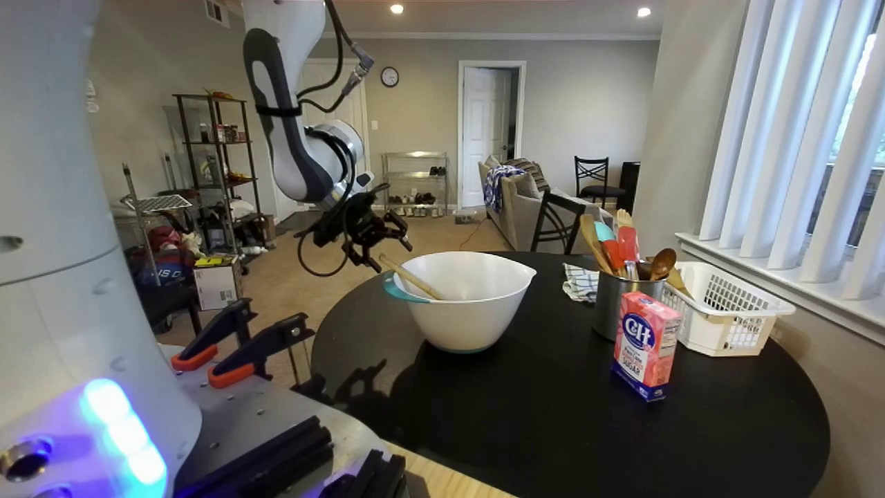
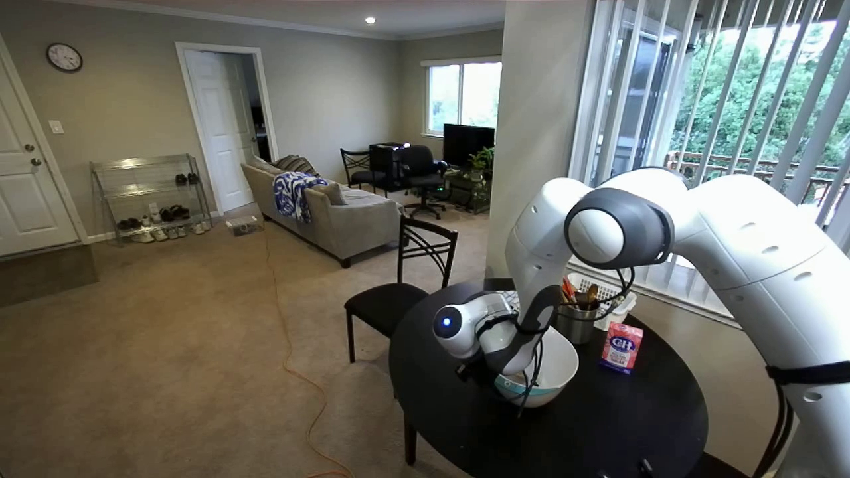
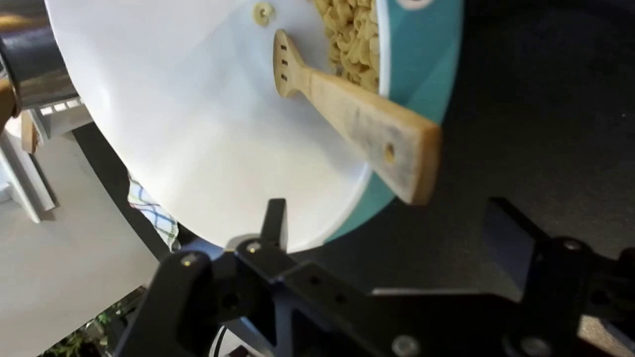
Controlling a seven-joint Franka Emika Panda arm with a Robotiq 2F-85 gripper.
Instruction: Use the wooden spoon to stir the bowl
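Note:
The wooden spoon (image 3: pixel 359 114) leans in the bowl (image 3: pixel 213 129), its slotted head inside and its handle sticking out over the teal grip of the rim. Curly pasta (image 3: pixel 353 42) lies in the bowl beside the spoon's head. In an exterior view the white bowl (image 1: pixel 464 325) stands on the black table with the spoon (image 1: pixel 413 279) slanting up out of it. My gripper (image 1: pixel 393 257) is at the handle's end, jaws spread wide. From the wrist, the gripper (image 3: pixel 387 210) shows nothing between its fingers; the handle's end lies just beyond the gap. The arm hides the fingers in an exterior view.
A metal canister (image 1: pixel 604 315) of utensils, a pink sugar box (image 1: pixel 648 346) and a white slatted basket (image 1: pixel 736 315) stand across the table from the gripper. A checked cloth (image 1: pixel 581 282) lies behind the bowl. A black chair (image 2: pixel 392 302) stands by the table edge.

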